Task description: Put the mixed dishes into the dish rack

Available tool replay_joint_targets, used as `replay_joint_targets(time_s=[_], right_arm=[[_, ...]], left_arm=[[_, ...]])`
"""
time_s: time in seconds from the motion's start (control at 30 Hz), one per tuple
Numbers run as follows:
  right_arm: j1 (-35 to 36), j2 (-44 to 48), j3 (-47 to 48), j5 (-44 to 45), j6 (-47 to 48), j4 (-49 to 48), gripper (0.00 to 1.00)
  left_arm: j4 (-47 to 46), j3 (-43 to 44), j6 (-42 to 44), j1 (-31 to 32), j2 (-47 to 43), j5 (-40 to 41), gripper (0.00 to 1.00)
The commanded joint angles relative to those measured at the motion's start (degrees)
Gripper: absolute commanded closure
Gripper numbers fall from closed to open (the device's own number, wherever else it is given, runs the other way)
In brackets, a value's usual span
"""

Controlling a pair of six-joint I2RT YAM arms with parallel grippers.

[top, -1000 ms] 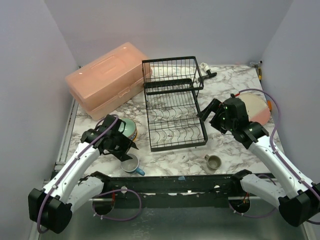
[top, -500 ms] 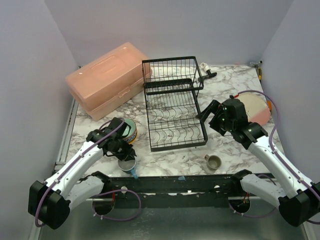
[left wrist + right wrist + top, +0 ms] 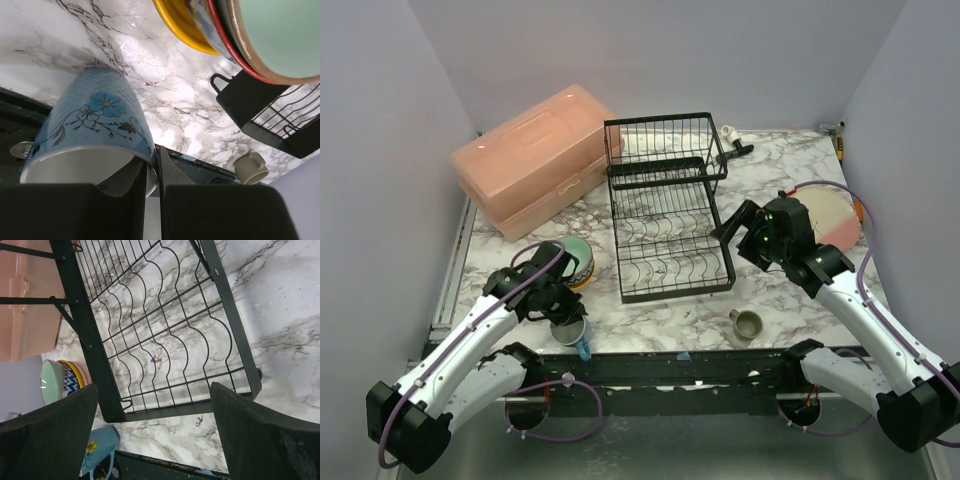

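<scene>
A blue flower-patterned mug [image 3: 572,334] stands at the table's near edge, and my left gripper [image 3: 563,318] is shut on its rim. In the left wrist view the mug [image 3: 95,125] has its wall pinched between the fingers of the left gripper [image 3: 152,161]. Just behind it sits a stack of bowls [image 3: 576,258], mint green on top. The black wire dish rack [image 3: 665,215] stands mid-table with nothing in it. My right gripper [image 3: 732,222] hovers open over the rack's near right corner [image 3: 165,340], nothing between its fingers [image 3: 154,390].
A salmon-pink plastic box [image 3: 535,155] lies at the back left. An olive mug [image 3: 747,323] stands near the front edge, right of the rack. A pink-cream plate [image 3: 830,215] lies behind the right arm. A small white mug [image 3: 728,133] sits at the back by the rack.
My left gripper has come down toward the near edge onto the blue mug and closed on its rim. The right arm has barely moved.
</scene>
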State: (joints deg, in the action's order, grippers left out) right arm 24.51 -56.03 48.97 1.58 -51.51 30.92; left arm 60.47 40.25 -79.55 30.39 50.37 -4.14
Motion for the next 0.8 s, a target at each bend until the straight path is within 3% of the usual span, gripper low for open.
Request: replay_joint_targets(time_s=[0.0,0.3,0.4,0.57,0.77], right_arm=[[-0.28,-0.12,-0.21,-1.23,-0.60,-0.11,0.04],[-0.26,-1.18,-0.74,-8.25,2.64,-3.71,0.05],[-0.25,-1.47,-1.29,-14.13,5.16,-6.40,0.09],[0.70,0.85,-6.30,-25.84,2.99,-18.71,0.11],[14.54,1.00,-8.80,-24.01,0.13,-31.70,0.08]], left_arm=[[2.86,1.41,-2.64,0.30,-5.04,5.22,1.00],[-6.86,1.81,4.06,0.47,-18.66,2.56,1.00],[-16.73,-0.94,6.91,0.46,-23.96,-2.55,1.00],[-37.78,-5.79,10.20,0.48,-27.71,-11.85,1.00],[-55.32,-8.07,11.34,0.46,-27.69,-16.41,1.00]])
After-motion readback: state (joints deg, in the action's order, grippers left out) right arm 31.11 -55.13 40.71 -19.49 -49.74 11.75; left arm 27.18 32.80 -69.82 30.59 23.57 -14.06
